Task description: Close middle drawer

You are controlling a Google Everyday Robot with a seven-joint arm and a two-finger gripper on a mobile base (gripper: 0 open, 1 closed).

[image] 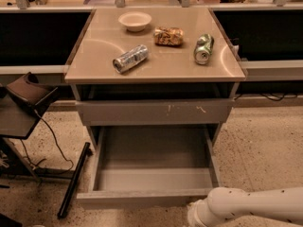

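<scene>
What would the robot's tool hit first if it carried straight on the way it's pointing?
The tool itself is out of view, beyond the bottom edge; only the white arm shows, bottom right. Likeliest first contact: the floor in front of the open wide grey drawer, though depth is unclear.
</scene>
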